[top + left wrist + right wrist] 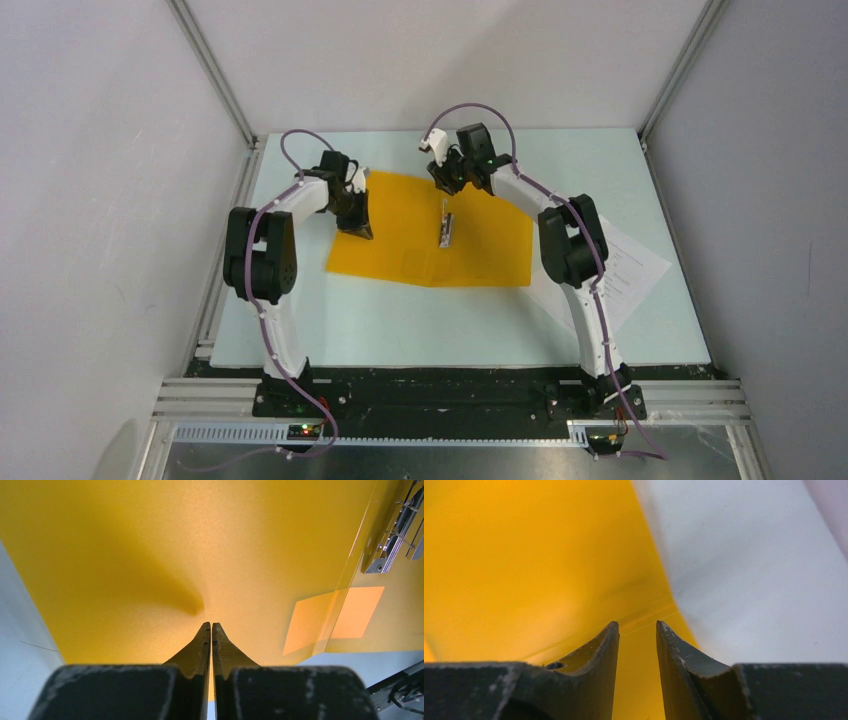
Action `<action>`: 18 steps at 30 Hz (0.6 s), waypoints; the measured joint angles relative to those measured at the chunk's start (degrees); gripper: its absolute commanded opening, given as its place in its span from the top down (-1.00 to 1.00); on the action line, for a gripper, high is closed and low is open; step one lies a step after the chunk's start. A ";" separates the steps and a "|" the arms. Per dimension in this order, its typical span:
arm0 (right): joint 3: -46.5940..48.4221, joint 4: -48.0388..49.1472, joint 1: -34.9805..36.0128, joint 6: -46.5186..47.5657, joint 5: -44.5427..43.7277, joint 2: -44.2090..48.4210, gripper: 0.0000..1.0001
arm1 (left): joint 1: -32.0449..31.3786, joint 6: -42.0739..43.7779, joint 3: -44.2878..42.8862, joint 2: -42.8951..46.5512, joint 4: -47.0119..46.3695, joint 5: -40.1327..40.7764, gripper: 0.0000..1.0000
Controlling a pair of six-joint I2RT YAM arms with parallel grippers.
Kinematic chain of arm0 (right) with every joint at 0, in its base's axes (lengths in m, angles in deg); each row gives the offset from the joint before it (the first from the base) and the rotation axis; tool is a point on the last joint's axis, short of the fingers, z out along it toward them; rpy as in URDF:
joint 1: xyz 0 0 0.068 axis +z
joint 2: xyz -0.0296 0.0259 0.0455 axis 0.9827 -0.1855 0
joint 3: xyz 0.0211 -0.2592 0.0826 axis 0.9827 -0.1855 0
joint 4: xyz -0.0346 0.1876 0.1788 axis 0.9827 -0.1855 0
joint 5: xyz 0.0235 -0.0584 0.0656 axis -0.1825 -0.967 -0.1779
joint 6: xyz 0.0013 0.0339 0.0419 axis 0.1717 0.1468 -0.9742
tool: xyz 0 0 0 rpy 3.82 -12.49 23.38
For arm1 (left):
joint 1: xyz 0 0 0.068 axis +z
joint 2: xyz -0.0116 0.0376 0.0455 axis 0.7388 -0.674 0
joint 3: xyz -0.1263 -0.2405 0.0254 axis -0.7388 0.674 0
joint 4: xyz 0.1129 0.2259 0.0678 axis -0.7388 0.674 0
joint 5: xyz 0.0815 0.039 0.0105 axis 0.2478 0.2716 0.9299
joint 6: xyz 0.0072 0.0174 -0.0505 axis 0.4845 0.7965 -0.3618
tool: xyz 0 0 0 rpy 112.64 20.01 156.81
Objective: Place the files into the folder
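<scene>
The orange-yellow folder lies spread on the table, with a small silver metal clip near its middle crease. My left gripper is at the folder's left edge, jaws shut over the folder's surface, just inside that edge; the folder fills the left wrist view. My right gripper hovers over the folder's far edge, jaws a little apart and empty, with the folder below and to its left. The files, white printed sheets, lie on the table at the right, partly under the right arm.
The pale table is walled by white panels at the back and on both sides, with aluminium frame posts in the corners. The right arm's elbow hangs over the files' left part.
</scene>
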 measured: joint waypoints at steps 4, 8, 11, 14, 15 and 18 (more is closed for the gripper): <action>8.85 -1.18 -0.42 -1.90 -2.95 -6.08 0.16 | -0.98 1.20 0.00 0.00 0.13 0.57 0.88; 13.97 -3.74 -0.61 -4.83 -5.97 -8.72 0.11 | -2.19 2.10 -0.15 0.00 0.31 0.68 0.87; 15.37 -4.92 -0.98 -7.08 -6.91 -8.31 0.02 | -2.71 2.60 -0.81 0.00 0.59 0.61 0.74; 13.25 -6.40 -2.03 -9.94 -8.00 -4.83 -0.24 | -2.82 3.02 -1.73 0.50 0.59 0.20 0.31; 10.69 -6.58 -2.58 -11.17 -8.66 -2.05 -0.31 | -2.82 3.15 -2.03 1.03 0.74 -0.31 0.14; -0.26 -7.45 -5.03 -14.67 -10.84 10.56 -0.57 | -2.82 3.85 -3.50 2.95 1.14 -2.25 -0.09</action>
